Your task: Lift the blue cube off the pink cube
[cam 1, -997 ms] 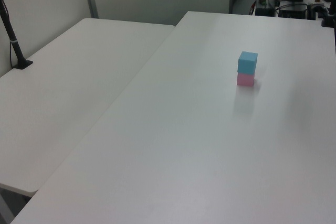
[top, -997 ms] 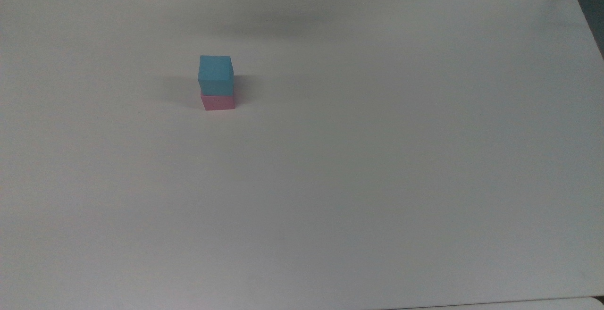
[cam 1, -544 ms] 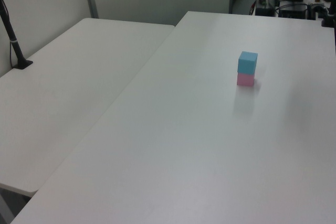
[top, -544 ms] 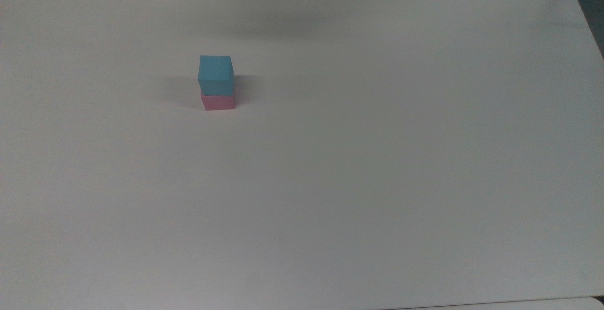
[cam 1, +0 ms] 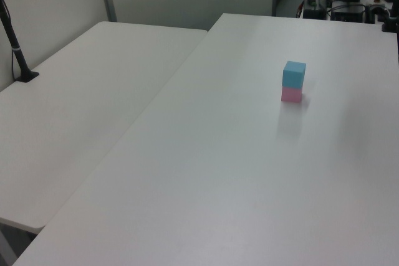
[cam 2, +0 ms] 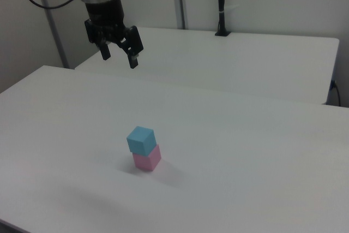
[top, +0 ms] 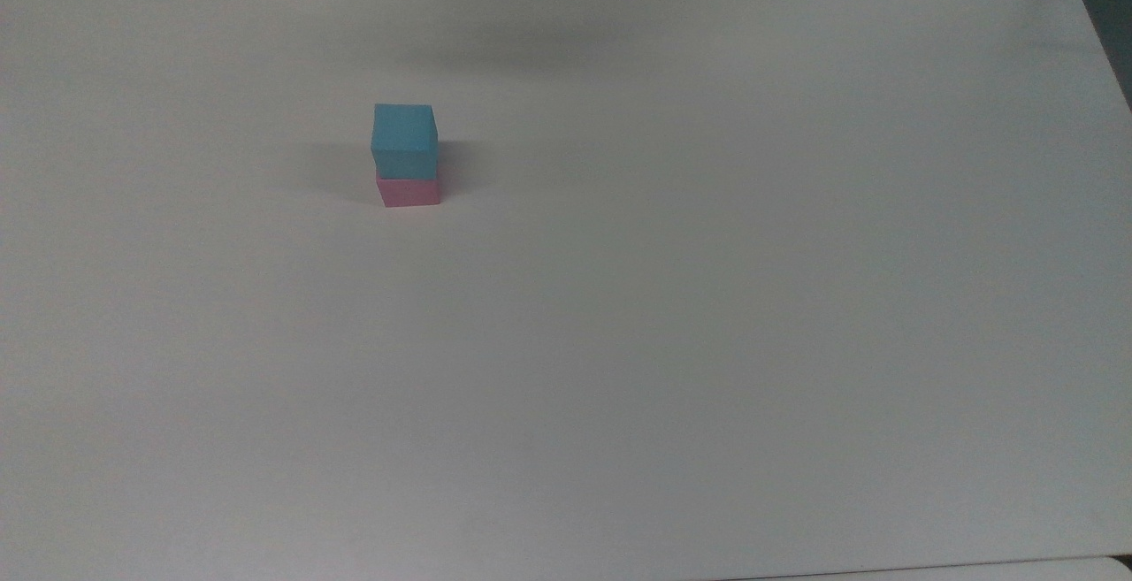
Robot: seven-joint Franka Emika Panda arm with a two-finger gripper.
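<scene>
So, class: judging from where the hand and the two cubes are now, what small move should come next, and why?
Probably bring the hand across and down over the blue cube. It hangs open, high and apart from the stack, while that cube sits on the pink cube, untouched.

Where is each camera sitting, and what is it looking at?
Top view: high above, looking steeply down at the table and the blue cube on the pink cube.
Left view: beside the table, looking across; same stack.
Right view: opposite side, lower; the open gripper hangs above and apart.
All three share the stack.
</scene>
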